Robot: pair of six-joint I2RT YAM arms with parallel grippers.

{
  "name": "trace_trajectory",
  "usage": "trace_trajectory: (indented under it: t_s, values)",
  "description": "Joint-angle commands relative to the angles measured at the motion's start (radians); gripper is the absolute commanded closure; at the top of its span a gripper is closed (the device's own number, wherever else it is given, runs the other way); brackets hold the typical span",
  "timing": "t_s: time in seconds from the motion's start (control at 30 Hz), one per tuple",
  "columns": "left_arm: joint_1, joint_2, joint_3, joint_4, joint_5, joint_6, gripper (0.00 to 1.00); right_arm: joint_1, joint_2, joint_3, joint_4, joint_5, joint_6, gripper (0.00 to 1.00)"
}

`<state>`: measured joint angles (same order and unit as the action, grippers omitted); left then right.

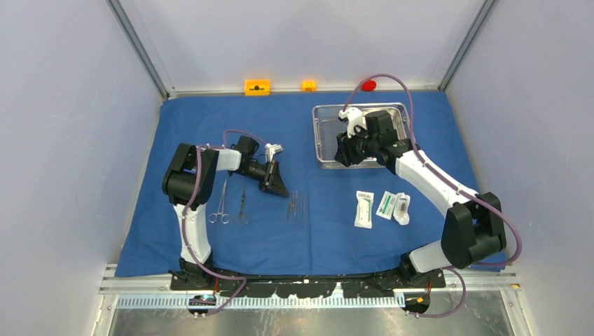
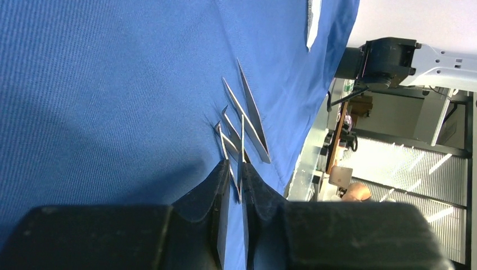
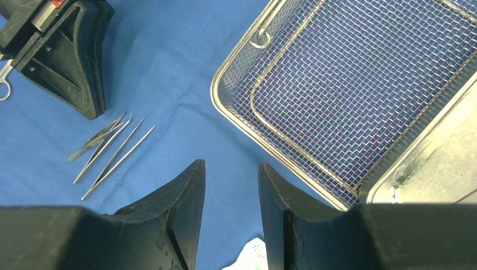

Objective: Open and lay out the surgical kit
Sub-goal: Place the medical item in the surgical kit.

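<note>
Blue cloth point(image 1: 175, 126) spread open; kit appears mostly laid out.
Scissors point(image 1: 218, 204), tweezers point(image 1: 297, 206) and packets point(image 1: 386, 205) lie in a row; the mesh basket point(image 1: 326, 133) sits at the back, right of centre. Left gripper point(image 2: 235, 180), almost closed and empty, hovers by the tweezers; right gripper point(image 3: 232, 174), spread and empty, hovers at the basket's near corner.

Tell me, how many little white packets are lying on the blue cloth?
3. They lie in a row on the blue cloth, in front of the wire basket, toward the arms: left packet, middle packet, right packet. None looks hidden.
</note>
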<state>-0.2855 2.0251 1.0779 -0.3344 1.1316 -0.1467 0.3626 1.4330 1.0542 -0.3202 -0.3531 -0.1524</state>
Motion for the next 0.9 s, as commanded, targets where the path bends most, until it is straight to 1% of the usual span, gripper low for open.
trace_trajectory:
  t_s: [0.0,0.13,0.27,0.4,0.67,0.87]
  values:
    - [0.006,-0.044,0.017,-0.023,0.003,0.037,0.82,-0.004,0.0,0.003,0.041,-0.012,-0.01,0.56]
    - [0.004,-0.087,0.011,-0.021,-0.017,0.047,0.75,-0.002,0.005,0.004,0.042,-0.016,-0.008,0.55]
    - [-0.014,-0.099,0.018,-0.025,-0.066,0.036,0.71,-0.002,0.009,0.006,0.041,-0.02,-0.007,0.56]
    - [-0.048,-0.099,0.028,-0.053,-0.114,0.051,0.7,-0.003,0.004,0.002,0.038,-0.017,-0.009,0.56]
    - [-0.114,-0.137,0.02,-0.077,-0.254,0.095,0.69,-0.003,0.006,0.0,0.036,-0.021,-0.013,0.56]
    - [-0.124,-0.145,0.019,-0.082,-0.31,0.096,0.69,-0.003,0.009,0.001,0.026,-0.029,-0.013,0.56]
